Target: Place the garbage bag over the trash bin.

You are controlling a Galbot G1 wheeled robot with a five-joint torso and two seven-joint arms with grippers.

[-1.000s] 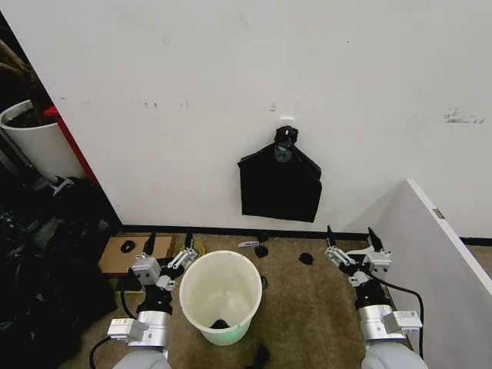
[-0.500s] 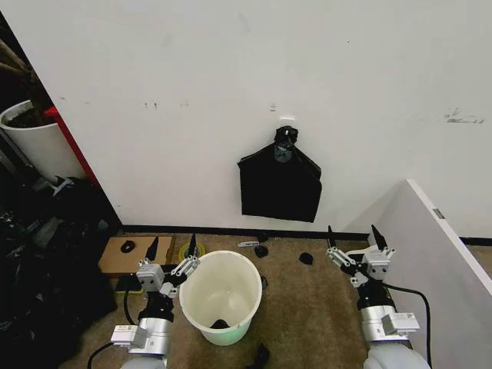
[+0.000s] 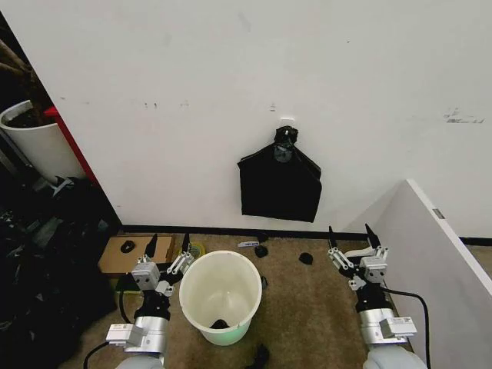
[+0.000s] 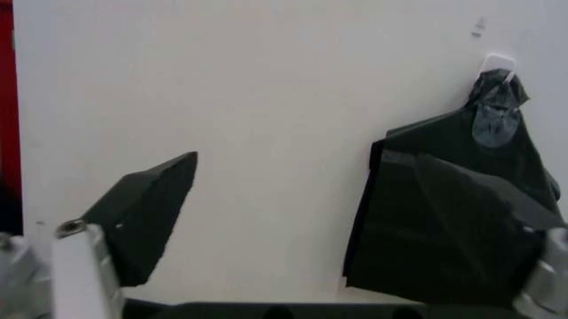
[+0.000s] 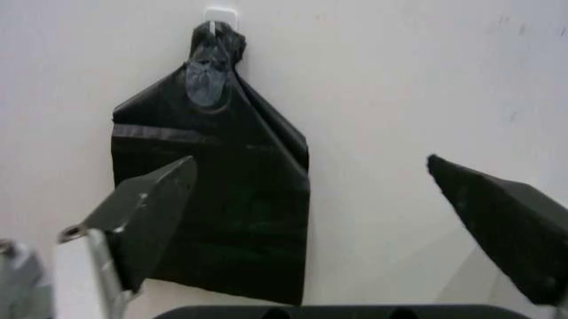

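From the head view we see the round white plastic trash bin (image 3: 221,296) standing upright on the brown carpet floor (image 3: 307,307), its mouth uncovered and a small dark scrap lying at its bottom. The black plastic garbage bag (image 3: 280,184) hangs flat on the white wall (image 3: 231,92) from a small white hook (image 3: 286,121), its top gathered in a knot, well apart from the bin and above it. Our left gripper (image 3: 167,250) is raised just beside the bin's rim on its left side, jaws spread and holding nothing. Our right gripper (image 3: 349,238) is raised on the other side, apart from the bin, jaws likewise spread and empty, near a white slanted panel (image 3: 438,254).

In the left wrist view we look past the left gripper (image 4: 355,199) at the wall; one black fingertip (image 4: 146,216) stands clear of the garbage bag (image 4: 453,219), which hangs farther off.

In the right wrist view the right gripper (image 5: 337,219) has both black fingertips (image 5: 151,212) set wide, with the hanging garbage bag (image 5: 222,193) and its hook (image 5: 220,13) behind them.
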